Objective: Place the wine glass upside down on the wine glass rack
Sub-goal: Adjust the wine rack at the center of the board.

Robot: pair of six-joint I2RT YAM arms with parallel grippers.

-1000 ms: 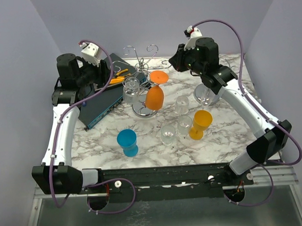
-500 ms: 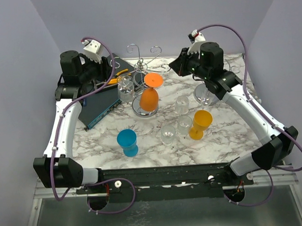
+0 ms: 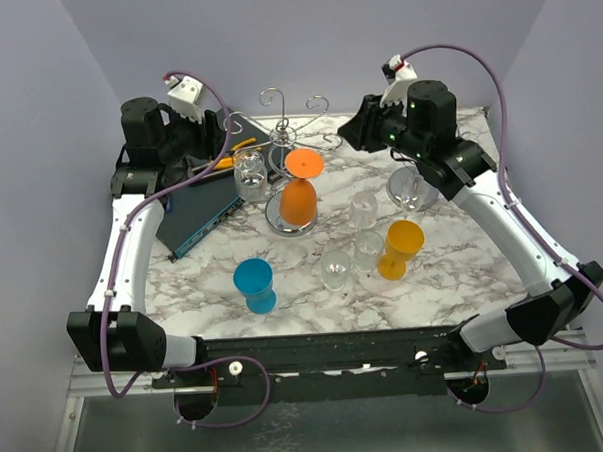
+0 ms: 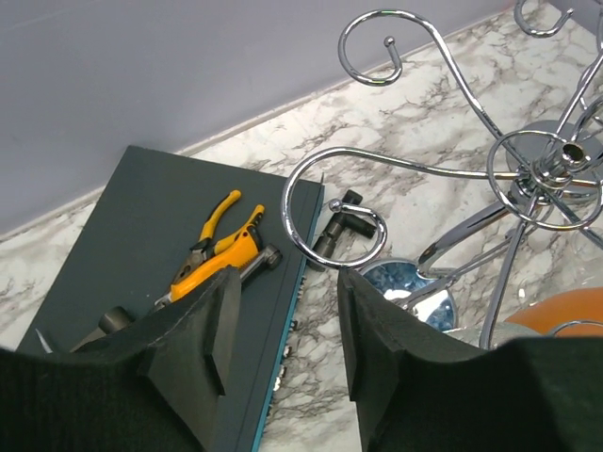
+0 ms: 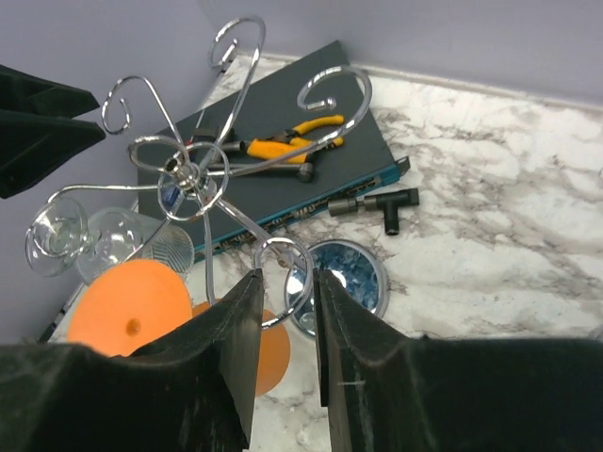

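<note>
The chrome wine glass rack stands at the back middle on a round base. An orange wine glass hangs upside down from it, its foot on top. A clear wine glass hangs upside down on the rack's left side and also shows in the right wrist view. My left gripper is open and empty, left of the rack; in its wrist view it is above the dark box's edge. My right gripper is right of the rack. Its jaws stand narrowly apart and hold nothing, with a rack hook just below.
A dark teal box with yellow pliers lies at the back left. A black T-shaped part lies beside it. A blue cup, a yellow glass and three clear glasses stand in front. Another clear glass stands by the right arm.
The orange glass went from tilted to hanging straight on the rack. My right gripper has barely moved. My left gripper has pulled back slightly.
</note>
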